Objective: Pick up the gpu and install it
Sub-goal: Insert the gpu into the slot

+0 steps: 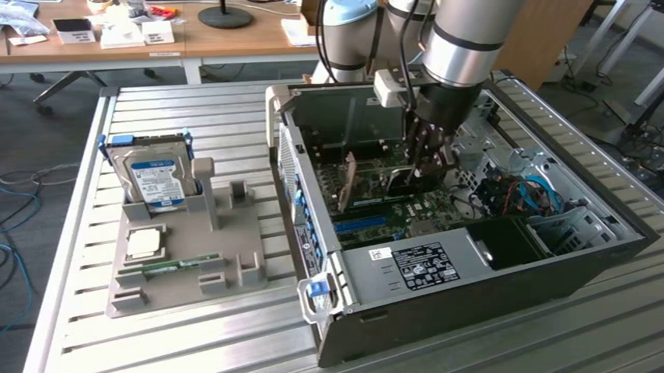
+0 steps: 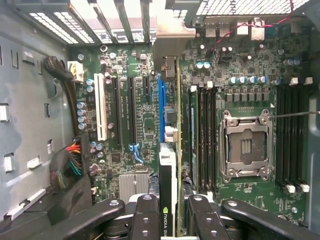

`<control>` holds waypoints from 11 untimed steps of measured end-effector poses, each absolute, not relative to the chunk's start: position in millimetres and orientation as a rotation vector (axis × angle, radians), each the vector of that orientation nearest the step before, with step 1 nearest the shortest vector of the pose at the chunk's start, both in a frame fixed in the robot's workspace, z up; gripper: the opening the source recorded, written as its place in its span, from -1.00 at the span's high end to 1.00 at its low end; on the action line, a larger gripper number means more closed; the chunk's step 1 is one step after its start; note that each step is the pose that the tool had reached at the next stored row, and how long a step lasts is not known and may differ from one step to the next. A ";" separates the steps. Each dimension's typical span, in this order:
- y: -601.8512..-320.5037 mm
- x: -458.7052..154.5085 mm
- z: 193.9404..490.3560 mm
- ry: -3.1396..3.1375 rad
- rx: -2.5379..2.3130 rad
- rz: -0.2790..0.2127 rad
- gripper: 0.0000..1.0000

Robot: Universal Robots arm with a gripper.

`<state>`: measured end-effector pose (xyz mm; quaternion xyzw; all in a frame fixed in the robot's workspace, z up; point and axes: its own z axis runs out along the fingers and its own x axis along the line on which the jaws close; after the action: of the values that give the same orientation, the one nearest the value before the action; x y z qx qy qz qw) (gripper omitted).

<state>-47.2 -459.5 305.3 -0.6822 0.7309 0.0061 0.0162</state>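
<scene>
On the slatted bench (image 1: pixel 207 109), open computer case (image 1: pixel 581 256), side panel off. Inside, above the motherboard (image 2: pixel 145 115), gpu (image 2: pixel 168 170) held edge-on (logo sticker visible) just beside the blue slot (image 2: pixel 161 100). Tool (image 2: pixel 172 201) clamped on the gpu.

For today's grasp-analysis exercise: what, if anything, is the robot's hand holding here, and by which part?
The hand holds the gpu by its top long edge, its fingers pinching the card's two faces.
</scene>
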 end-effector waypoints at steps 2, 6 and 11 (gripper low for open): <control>-459.9 -49.4 305.1 2.273 -2.122 0.019 0.47; -462.7 -51.2 304.9 2.273 -2.122 0.019 0.47; -467.8 -51.9 304.7 2.273 -2.122 0.019 0.47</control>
<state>-51.9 -467.8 304.7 -0.6823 0.7309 0.0061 0.0161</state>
